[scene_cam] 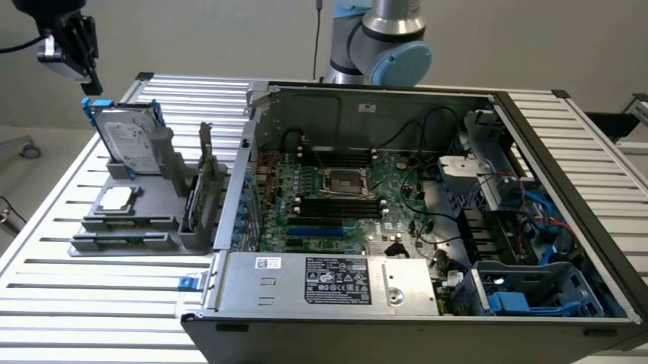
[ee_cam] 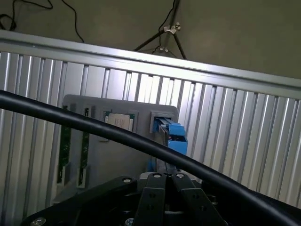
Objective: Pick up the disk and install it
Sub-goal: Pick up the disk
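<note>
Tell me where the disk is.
The disk stands upright in the grey holder at the exterior view's left, beside the open computer case, below the gripper.

Gripper [ee_cam: 166, 177] up high, tilted down, closed & empty.

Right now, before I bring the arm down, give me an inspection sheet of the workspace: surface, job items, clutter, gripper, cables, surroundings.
Surface: ribbed aluminium table, carrying a grey holder and an open computer case.
Job's things: disk upright in the holder's slot, untouched; blue drive cage inside the case, at the exterior view's right.
Clutter: square chip flat on the holder; memory sticks in the holder.
Gripper: gripper shut, holding nothing, above the disk.
Cables: black cable crossing in front of the wrist camera; wiring inside the case.
Surroundings: tripod legs beyond the table; castor on the floor.
</note>
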`<move>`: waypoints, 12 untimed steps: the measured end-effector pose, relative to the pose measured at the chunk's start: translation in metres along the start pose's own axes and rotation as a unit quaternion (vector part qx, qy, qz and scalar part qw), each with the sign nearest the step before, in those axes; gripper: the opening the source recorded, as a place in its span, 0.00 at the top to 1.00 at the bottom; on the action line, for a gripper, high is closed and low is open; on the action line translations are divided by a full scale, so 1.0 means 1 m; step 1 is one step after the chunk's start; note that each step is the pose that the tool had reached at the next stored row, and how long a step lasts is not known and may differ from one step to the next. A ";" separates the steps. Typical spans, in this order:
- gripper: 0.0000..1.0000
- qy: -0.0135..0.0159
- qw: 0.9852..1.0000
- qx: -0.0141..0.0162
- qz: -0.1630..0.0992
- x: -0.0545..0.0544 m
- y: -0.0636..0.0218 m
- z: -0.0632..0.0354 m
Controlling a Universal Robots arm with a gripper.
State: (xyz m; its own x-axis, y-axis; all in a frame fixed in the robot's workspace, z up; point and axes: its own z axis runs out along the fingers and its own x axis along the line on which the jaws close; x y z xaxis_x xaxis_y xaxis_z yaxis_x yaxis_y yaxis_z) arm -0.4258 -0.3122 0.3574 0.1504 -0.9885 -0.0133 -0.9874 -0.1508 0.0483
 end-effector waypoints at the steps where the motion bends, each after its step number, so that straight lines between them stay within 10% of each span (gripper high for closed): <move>1: 0.89 0.000 1.000 0.000 0.000 0.000 0.0000 0.0000; 9: 0.58 0.000 1.000 0.001 0.000 0.000 0.0009 0.0012; 12: 0.58 0.001 1.000 0.007 0.000 -0.002 0.0048 0.0046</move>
State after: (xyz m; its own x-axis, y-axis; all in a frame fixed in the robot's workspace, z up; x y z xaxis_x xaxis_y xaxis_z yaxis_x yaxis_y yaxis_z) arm -0.4311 -0.3109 0.3530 0.1509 -0.9885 -0.0113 -0.9879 -0.1512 0.0350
